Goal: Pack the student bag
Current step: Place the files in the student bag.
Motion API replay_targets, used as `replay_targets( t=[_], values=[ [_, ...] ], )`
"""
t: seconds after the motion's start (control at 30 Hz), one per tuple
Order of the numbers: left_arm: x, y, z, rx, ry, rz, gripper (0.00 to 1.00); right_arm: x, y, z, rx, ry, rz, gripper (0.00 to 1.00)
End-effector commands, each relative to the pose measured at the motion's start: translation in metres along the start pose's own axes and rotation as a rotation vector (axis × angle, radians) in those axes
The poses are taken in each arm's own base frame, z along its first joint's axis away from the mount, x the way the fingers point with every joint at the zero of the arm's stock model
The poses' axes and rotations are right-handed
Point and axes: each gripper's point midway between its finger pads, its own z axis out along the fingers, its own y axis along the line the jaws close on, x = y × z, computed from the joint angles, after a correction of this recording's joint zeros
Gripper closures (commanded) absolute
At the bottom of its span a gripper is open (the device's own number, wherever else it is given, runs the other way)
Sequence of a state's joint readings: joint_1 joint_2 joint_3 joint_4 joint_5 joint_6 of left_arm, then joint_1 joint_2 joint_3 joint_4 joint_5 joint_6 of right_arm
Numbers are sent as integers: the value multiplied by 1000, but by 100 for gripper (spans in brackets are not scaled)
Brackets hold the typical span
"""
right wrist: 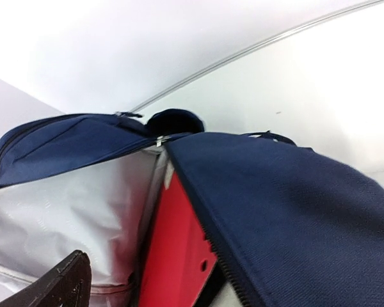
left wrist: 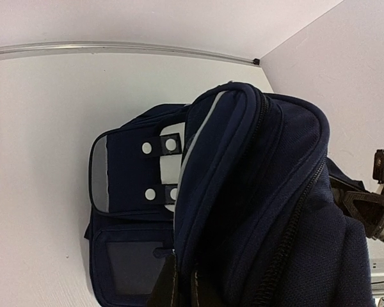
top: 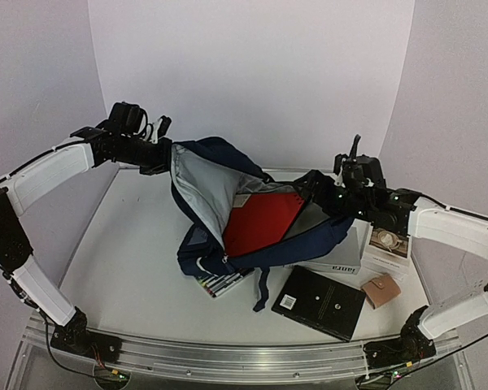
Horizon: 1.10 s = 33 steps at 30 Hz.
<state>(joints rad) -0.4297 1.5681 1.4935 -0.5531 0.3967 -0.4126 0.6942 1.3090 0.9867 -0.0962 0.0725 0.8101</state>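
White table [top: 130,244], lilac walls | large navy fabric student bag [top: 203,244] mid-frame, flat red folder [top: 260,221] inside | left gripper [top: 164,158] pinching upper-left rim; right gripper [top: 307,193] spread at mouth | risk: rim may slip, mouth collapse; folder could slide out

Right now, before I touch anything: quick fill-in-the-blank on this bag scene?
1. The folder inside the student bag is ____.
2. The bag's lining is ____.
3. The left gripper is ____ on the bag's rim.
4. The black book lies on the table, ____ the bag.
Missing: red; grey; shut; outside.
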Motion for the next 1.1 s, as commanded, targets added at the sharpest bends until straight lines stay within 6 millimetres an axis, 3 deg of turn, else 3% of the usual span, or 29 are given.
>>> replay_targets(
  t=[0.0, 0.13, 0.3, 0.5, 0.6, 0.7, 0.8, 1.07],
  values=[
    [-32, 25, -5, -43, -124, -16, 100, 24, 0, -5, -68, 180, -114, 2],
    [-35, 8, 11, 77, -111, -39, 100, 40, 30, 10, -221, 253, -95, 2],
    [-31, -8, 31, 100, -87, -9, 100, 57, 66, 27, -278, 273, -171, 2],
    [-13, -8, 54, 9, -48, 34, 100, 74, 119, 35, -358, 270, -278, 2],
    [-4, -1, 61, -30, -25, 31, 100, 68, 131, 36, -357, 237, -284, 2],
    [-4, 23, 56, -155, -54, 19, 100, 48, 117, 37, -258, 154, -265, 2],
    [-4, 48, 48, -244, -67, -12, 100, 31, 91, 33, -153, 116, -257, 2],
    [0, 93, 27, -391, -96, -72, 100, -16, -33, 5, 85, 73, -128, 2]
  ],
)
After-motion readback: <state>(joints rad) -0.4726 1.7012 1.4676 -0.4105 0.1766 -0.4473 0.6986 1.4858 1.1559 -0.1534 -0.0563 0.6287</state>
